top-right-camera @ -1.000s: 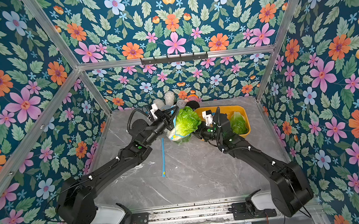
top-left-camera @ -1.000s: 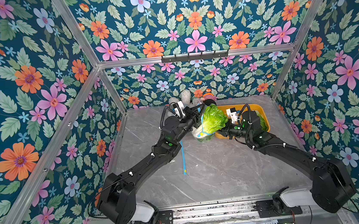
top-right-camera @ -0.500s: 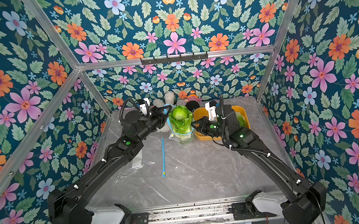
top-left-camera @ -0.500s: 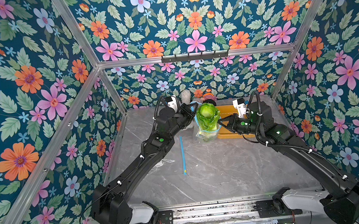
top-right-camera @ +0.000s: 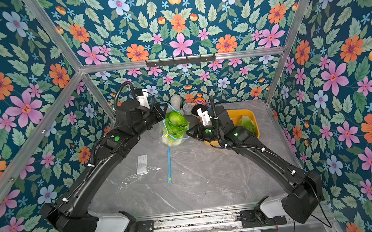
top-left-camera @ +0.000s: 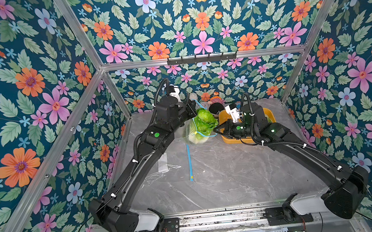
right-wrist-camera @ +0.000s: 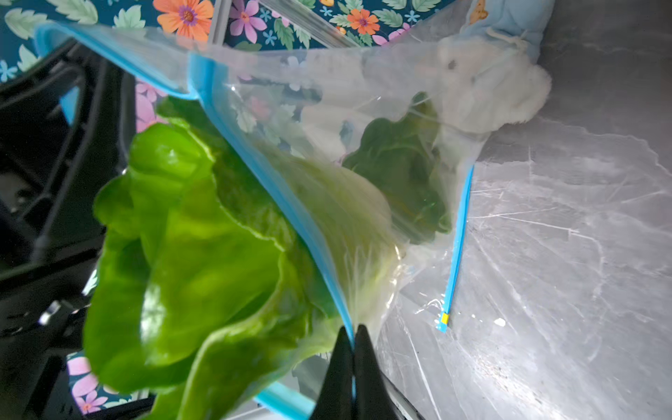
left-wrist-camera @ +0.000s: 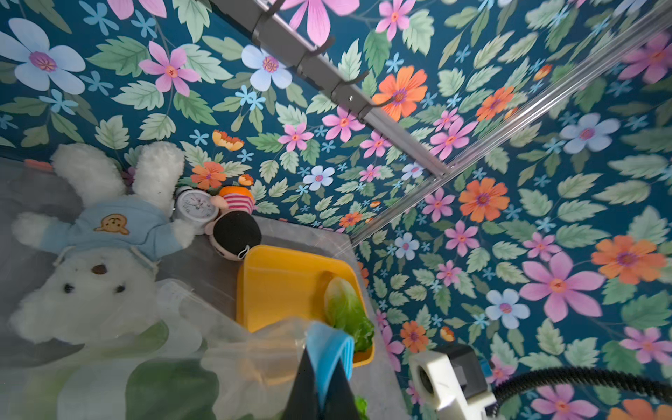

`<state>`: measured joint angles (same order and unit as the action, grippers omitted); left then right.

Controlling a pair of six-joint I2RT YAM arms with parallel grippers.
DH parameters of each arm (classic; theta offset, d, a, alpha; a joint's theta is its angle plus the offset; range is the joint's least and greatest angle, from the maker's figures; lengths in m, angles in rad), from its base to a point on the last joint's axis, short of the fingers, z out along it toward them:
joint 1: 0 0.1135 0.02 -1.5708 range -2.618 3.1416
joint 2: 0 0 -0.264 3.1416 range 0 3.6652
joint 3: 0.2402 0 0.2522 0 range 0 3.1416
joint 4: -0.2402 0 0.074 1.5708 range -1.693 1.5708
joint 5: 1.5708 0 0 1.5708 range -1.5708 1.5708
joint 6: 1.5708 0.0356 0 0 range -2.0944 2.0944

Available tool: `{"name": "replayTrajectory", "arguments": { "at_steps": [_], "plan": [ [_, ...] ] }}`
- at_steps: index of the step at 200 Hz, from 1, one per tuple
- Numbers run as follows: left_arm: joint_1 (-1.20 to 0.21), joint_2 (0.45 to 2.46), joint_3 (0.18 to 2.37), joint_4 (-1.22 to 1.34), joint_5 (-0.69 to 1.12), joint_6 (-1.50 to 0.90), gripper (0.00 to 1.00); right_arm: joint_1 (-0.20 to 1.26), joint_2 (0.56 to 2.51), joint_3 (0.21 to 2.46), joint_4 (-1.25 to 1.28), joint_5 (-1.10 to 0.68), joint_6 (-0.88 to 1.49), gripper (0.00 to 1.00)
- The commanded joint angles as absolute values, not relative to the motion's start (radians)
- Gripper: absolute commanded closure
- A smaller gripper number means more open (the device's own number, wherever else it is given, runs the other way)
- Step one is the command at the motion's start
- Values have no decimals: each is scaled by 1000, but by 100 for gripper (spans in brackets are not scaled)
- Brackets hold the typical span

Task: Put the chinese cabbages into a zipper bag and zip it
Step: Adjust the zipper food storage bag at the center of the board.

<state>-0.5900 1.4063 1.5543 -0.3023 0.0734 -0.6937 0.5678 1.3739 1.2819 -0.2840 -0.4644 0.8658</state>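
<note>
Blue-rimmed and clear, the plastic zipper bag (top-left-camera: 188, 131) hangs between the two grippers with its mouth spread. The left gripper (left-wrist-camera: 320, 394) is pressed together on the blue zip strip at the upper, far corner of the mouth. The right gripper (right-wrist-camera: 352, 363) is likewise pinched tight on the strip at the opposite, lower side. Between them a bright green, white-based chinese cabbage (top-left-camera: 205, 121) stands in the bag, its leaves poking past the rim just beside the right gripper's tips. A darker leafy shape (right-wrist-camera: 400, 171) shows through the plastic behind it. A further chinese cabbage (left-wrist-camera: 345, 305) lies in the yellow plastic tray (left-wrist-camera: 283, 283), on the far side of the right gripper from the bag. Nearer the arm bases than either gripper, a second flat clear bag (top-left-camera: 164, 168) with a blue strip lies on the grey marble tabletop (top-left-camera: 221, 182).
</note>
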Motion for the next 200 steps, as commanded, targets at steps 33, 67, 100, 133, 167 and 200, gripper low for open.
{"name": "replayTrajectory", "arguments": {
  "at_steps": [33,67,100,133,167,200],
  "plan": [
    [-600,1526,1500,-407,139,-556,100,553,1378,1178,-304,-401,890,100],
    [-607,1534,1484,-337,189,-570,100,550,1340,1158,-346,-344,855,99],
    [-609,1530,1496,-319,216,-579,100,546,1303,1162,-387,-316,811,81],
    [-612,1512,1483,-266,273,-608,100,543,1289,1193,-446,-277,756,67],
    [-614,1509,1489,-252,292,-621,100,532,1362,1260,-498,-303,708,70],
    [-613,1504,1516,-266,277,-610,100,530,1392,1321,-529,-309,684,93]
  ]
}}
